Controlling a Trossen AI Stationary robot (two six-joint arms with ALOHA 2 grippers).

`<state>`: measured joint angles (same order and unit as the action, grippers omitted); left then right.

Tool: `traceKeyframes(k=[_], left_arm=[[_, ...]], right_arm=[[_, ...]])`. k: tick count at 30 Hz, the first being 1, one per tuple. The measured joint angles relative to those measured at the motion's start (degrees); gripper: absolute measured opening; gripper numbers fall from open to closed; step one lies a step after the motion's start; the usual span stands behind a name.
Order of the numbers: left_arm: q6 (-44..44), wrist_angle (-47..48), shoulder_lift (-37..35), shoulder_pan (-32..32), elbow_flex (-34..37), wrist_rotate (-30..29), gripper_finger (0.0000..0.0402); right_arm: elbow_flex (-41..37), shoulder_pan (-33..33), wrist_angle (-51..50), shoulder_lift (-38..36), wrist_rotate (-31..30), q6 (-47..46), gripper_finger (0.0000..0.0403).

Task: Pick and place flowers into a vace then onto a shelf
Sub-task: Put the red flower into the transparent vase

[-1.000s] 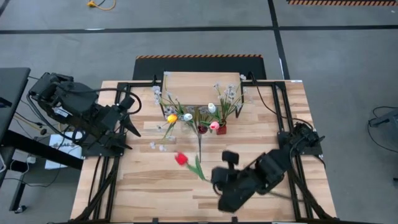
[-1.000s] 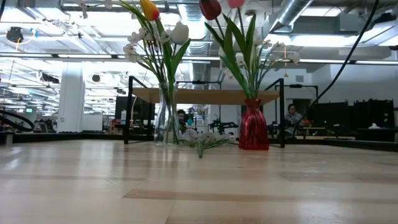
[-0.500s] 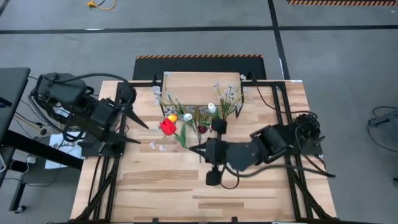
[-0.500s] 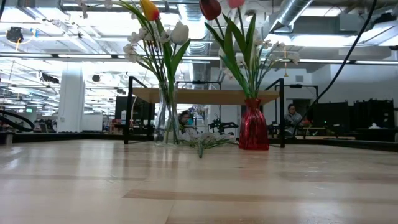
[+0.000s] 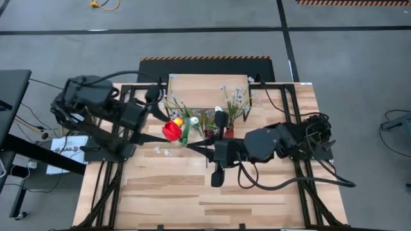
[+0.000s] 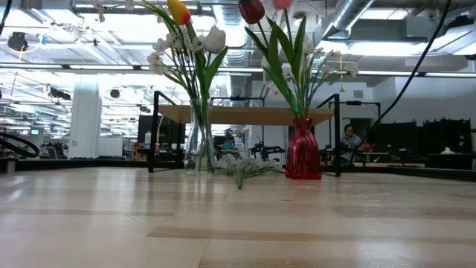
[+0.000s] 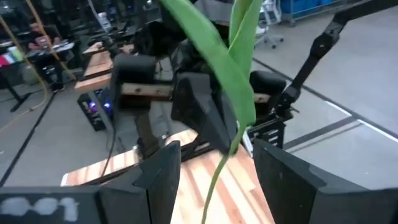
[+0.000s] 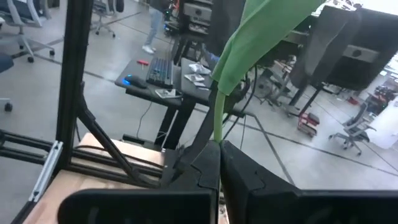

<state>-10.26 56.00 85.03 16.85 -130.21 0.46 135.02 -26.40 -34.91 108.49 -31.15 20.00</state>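
The red tulip with the long green stem [image 5: 172, 130] was up in the air near the middle of the high view, just left of the two vases. The right gripper [image 5: 196, 148] was clenched tight on its stem just below the leaves. The left gripper [image 5: 153, 116] was close to the flower from the left, with its fingers partly apart and the stem between them in the left wrist view, not clearly squeezed.

The job at that point looked like a hand-over, or a lift into the clear glass vase [image 6: 198, 145]. To do it well, I think the stem should stay straight up and go down slowly between the flowers already there, so none got knocked. One gripper should let go only when the other held tight.

The high view showed both arms and the red tulip, and the small light-wood shelf on thin black legs [image 5: 209, 83] at the top middle. The low view showed no gripper. It showed the glass vase and the shiny red vase [image 6: 303, 150] standing upright, with a loose green sprig [image 6: 245, 171] lying on the big wooden table [image 6: 238, 223] between them. The right wrist view showed the pinch on the stem up close.
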Motion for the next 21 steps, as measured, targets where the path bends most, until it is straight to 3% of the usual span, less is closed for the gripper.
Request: traceKeyframes(k=[6, 12, 21], left_arm=[[0.1, -3.5, 3.3, -1.7, 0.0, 6.2, 0.0193], [0.1, -4.4, 6.1, -1.9, 0.0, 8.5, 0.0193], [-0.5, -6.6, 5.6, -1.6, -0.1, 7.3, 0.0193]], right_arm=[[0.0, 1.1, -0.2, 0.0, 0.8, 0.7, 0.0000], [0.0, 1.2, -0.5, 0.0, 1.1, 1.0, 0.0000], [0.0, 1.0, -1.4, 0.0, 1.2, 1.0, 0.0000]])
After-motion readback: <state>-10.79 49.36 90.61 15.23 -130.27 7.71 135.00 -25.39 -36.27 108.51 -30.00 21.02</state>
